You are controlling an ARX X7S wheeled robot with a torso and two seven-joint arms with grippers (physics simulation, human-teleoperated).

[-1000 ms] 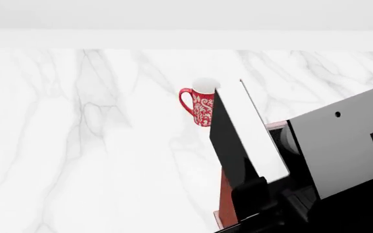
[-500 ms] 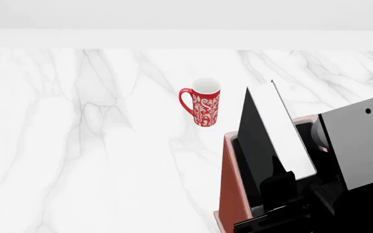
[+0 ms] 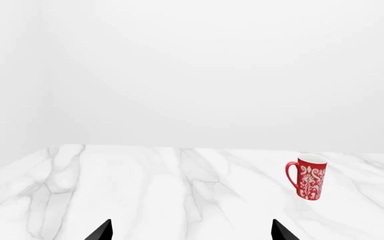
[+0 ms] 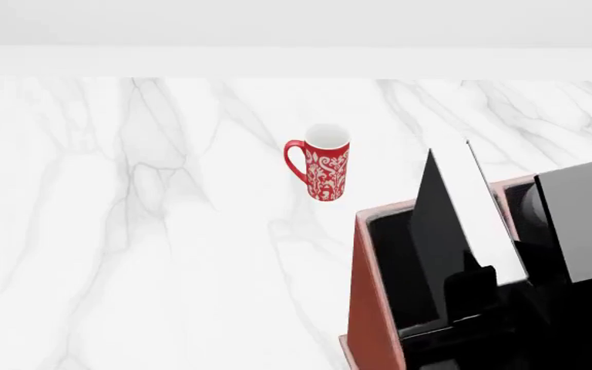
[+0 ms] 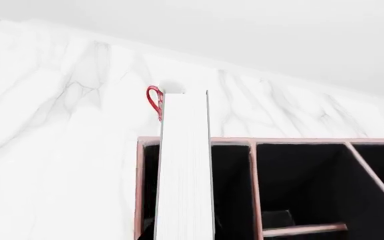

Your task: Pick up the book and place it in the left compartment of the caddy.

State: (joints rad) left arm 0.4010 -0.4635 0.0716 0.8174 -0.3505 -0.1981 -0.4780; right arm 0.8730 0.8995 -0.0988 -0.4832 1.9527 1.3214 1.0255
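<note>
Book point(image 4: 450, 223) moved right since earlier, lower into caddy point(image 4: 370, 308); mug point(image 4: 322, 163) unchanged.

red patterned mug point(image 4: 322, 171) — upright, white marble table point(image 4: 121, 231)

Book point(image 5: 185, 165) hides mug point(image 5: 154, 101), right tool perhaps clamped (offscreen)

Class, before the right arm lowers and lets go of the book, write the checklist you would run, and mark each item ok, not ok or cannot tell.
1. Book held by right gripper: ok.
2. Book over the left compartment of the caddy, per right wrist view: ok.
3. Book upright: not ok, it leans in the head view.
4. Compartment floor free: cannot tell, hidden.
5. Red mug apart from caddy: ok.
6. Left gripper away, open: ok.
</note>
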